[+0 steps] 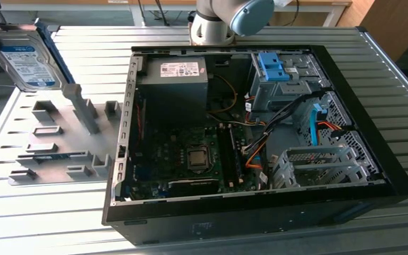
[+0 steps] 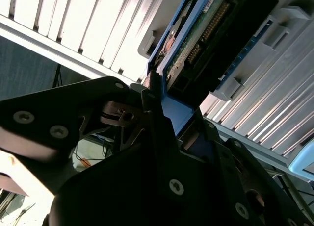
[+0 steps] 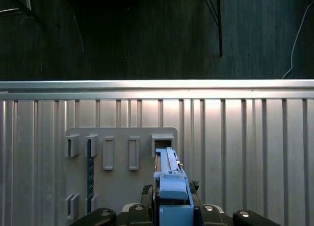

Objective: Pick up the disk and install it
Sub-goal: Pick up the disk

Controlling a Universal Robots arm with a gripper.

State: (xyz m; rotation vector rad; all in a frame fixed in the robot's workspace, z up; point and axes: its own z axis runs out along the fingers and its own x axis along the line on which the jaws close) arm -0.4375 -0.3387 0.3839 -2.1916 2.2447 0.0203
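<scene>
Right, I've got the disk point(image 1: 25, 59) in hand: the gripper point(image 2: 159, 96) is clenched on the short end of its blue carrier frame, and in the second wrist view the green circuit-board side faces the camera. Gripping by the frame's end keeps the fingers point(image 2: 147, 96) off the drive body, which I judge is the point.

In the exterior view the disk hangs upright, label outward, at about ten o'clock from the open computer case point(image 1: 384, 154). It sits over the far end of the grey slotted holder plate point(image 1: 55, 154) on the ribbed table point(image 1: 374, 64). It looks clear of the plate, though I can't swear there is a gap.

In the first wrist view I see it edge-on, in line with one of the plate's slots point(image 3: 162, 141) (upright storage, so the end stays reachable).

Inside the case, at one o'clock, the grey metal bay point(image 1: 289, 87) has a blue bracket point(image 1: 273, 66) on top. The disk is well apart from it, so nothing is installed yet.
</scene>
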